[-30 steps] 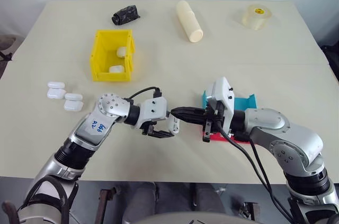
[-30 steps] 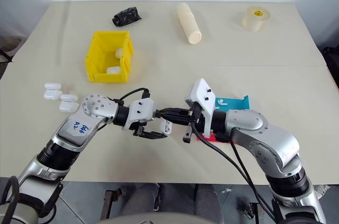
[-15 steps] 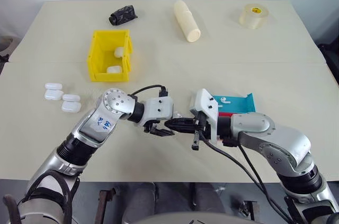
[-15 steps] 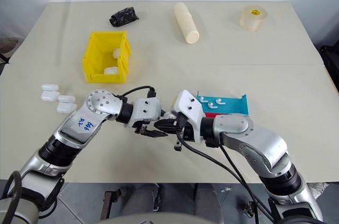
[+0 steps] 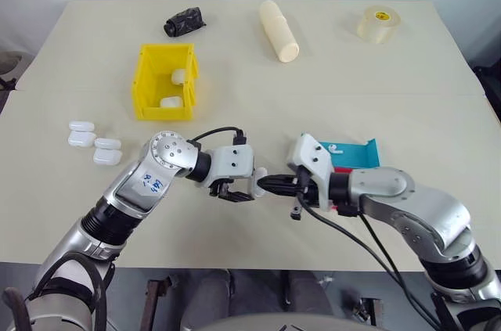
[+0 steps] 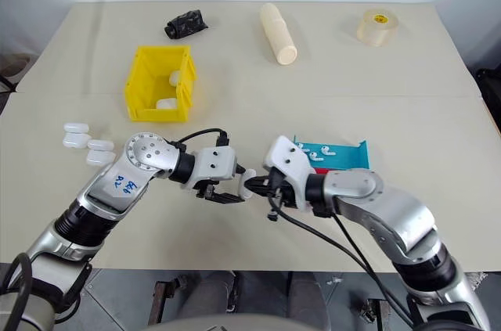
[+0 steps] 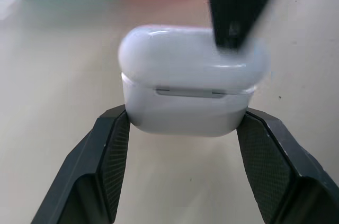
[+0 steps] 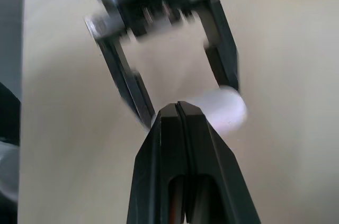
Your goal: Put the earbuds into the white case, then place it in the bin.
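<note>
My left gripper (image 7: 183, 123) is shut on the white case (image 7: 190, 81), one black finger on each side. The case's lid looks up and to the right, with the hinge side facing the wrist camera. In the head views the case (image 5: 255, 182) hangs just above the table's near middle. My right gripper (image 5: 267, 185) is shut with nothing in it, and its tip touches the lid from the right; its fingers (image 7: 238, 7) press on the lid's top. Earbuds (image 6: 317, 153) lie in a teal tray (image 6: 348, 157) behind the right wrist. The yellow bin (image 5: 141, 80) stands at the far left.
Two white cases (image 5: 171, 102) lie inside the bin. Several more white cases (image 5: 94, 142) sit left of my left arm. Along the far edge lie a black lump (image 5: 185, 20), a cream cylinder (image 5: 279, 30) and a tape roll (image 5: 380, 23).
My right gripper has sunk a little and its shut tip now sits against the case's lid. The left gripper has kept the case in place.
</note>
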Motion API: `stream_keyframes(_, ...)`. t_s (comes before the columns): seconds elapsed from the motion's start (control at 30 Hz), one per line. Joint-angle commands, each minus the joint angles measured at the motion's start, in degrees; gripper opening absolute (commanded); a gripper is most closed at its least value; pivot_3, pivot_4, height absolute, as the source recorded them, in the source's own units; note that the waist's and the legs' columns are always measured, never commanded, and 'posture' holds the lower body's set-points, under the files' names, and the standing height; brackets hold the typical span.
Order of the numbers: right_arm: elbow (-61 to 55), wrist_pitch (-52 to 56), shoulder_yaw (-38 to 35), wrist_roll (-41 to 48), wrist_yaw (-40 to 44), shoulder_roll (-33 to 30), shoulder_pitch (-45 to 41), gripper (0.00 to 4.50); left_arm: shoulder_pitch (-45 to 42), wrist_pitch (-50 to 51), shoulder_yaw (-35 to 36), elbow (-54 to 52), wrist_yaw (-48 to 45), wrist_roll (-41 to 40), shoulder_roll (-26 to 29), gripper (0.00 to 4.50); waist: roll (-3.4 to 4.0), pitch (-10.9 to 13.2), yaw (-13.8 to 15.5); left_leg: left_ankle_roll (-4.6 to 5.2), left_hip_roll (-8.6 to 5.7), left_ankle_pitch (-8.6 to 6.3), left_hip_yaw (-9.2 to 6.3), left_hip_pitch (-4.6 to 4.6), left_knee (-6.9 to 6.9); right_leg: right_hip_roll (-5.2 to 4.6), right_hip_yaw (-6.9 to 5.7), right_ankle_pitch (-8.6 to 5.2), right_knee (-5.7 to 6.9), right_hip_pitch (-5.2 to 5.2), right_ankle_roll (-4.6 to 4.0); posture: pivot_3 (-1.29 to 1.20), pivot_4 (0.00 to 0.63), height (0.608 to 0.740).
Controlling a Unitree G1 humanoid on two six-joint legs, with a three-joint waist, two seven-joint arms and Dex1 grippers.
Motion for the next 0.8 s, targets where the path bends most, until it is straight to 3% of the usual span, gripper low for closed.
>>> stream_keyframes(0.03,-1.7,-0.8,-3.3,1.6,2.2,-1.6,1.2,0.02,0.6,-0.7,2.0,-2.5,0.2,-1.0,0.2,2.71,0.00,0.0,-0.1,0.00,0.00,0.00,0.00,0.00,0.00,0.00,0.00,0.00,0.00,0.00,0.00,0.00,0.150,0.740)
stream_keyframes(0.2,-0.6,-5.4,-8.6,3.2,4.3,-0.1,4.6,0.02,2.8,-1.8,4.7,-3.0,1.6,-2.8,-0.8,2.71,-0.01,0.0,0.0,0.00,0.03,0.00,0.02,0.00,0.00,0.01,0.01,0.00,0.00,0.00,0.00,0.00,0.150,0.740)
stream_keyframes(0.37,1.7,-20.7,-18.6,3.9,13.0,2.1,13.9,0.18,8.6,-2.9,15.0,-4.8,8.6,-8.6,-5.1,2.71,-0.03,0.0,0.2,0.01,0.03,0.00,0.02,0.00,-0.01,-0.02,0.01,0.00,0.02,0.01,0.01,0.00,0.150,0.740)
stream_keyframes(0.47,3.5,-27.7,-22.4,3.0,15.9,2.9,18.4,0.82,12.0,-3.7,20.2,-6.7,11.3,-12.2,-7.7,2.71,-0.05,0.0,0.3,0.03,0.14,-0.01,0.00,0.00,0.01,-0.05,0.01,0.02,0.00,0.04,0.03,0.00,0.150,0.740)
stream_keyframes(0.63,5.0,-34.9,-24.9,1.7,17.0,4.4,22.3,2.47,16.7,-6.6,31.1,-9.6,24.8,-13.5,-14.2,2.71,-0.06,0.0,0.0,0.02,0.18,0.01,0.07,0.10,0.06,-0.01,0.04,0.03,-0.06,0.09,0.06,0.00,0.150,0.740)
stream_keyframes(0.8,6.6,-39.5,-26.2,0.0,15.8,5.9,22.7,4.20,16.2,-7.0,35.5,-7.9,35.1,-11.5,-17.0,2.71,-0.06,0.0,0.2,-0.08,0.08,0.07,0.13,0.23,0.04,0.05,0.07,0.03,-0.02,0.10,0.05,0.00,0.150,0.740)
